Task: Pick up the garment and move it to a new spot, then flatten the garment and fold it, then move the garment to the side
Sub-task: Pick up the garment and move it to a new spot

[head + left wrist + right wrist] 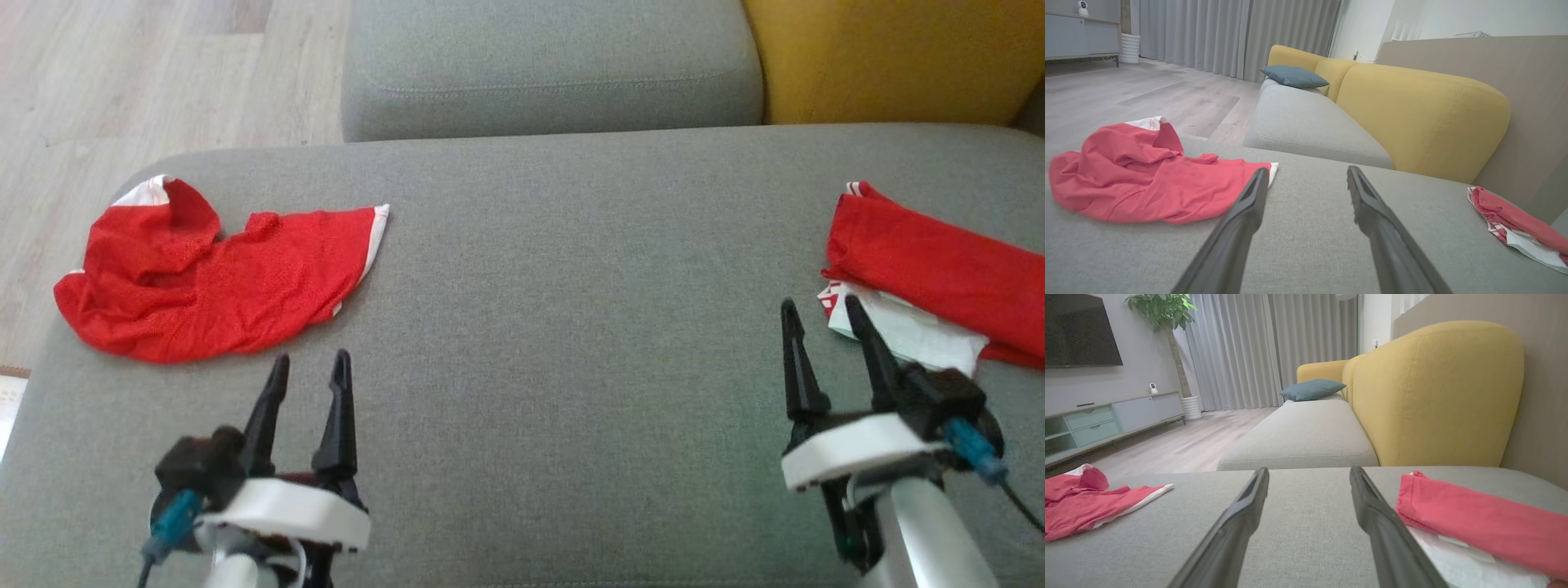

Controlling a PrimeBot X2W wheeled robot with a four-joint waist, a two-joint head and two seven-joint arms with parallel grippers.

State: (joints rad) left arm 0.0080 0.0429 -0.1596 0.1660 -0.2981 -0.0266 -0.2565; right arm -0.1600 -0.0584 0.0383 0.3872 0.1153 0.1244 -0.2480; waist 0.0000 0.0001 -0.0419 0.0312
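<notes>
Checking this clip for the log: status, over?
Left gripper open, empty. Right gripper open, empty. Red garment crumpled on grey cushion, ahead of left gripper, untouched. Folded pile close by right gripper.

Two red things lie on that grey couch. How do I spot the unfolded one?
Start at the wide grey couch seat and go to its left end, by the wooden floor. The red garment there lies crumpled, white trim showing; the red clothes at the right end are folded.
</notes>
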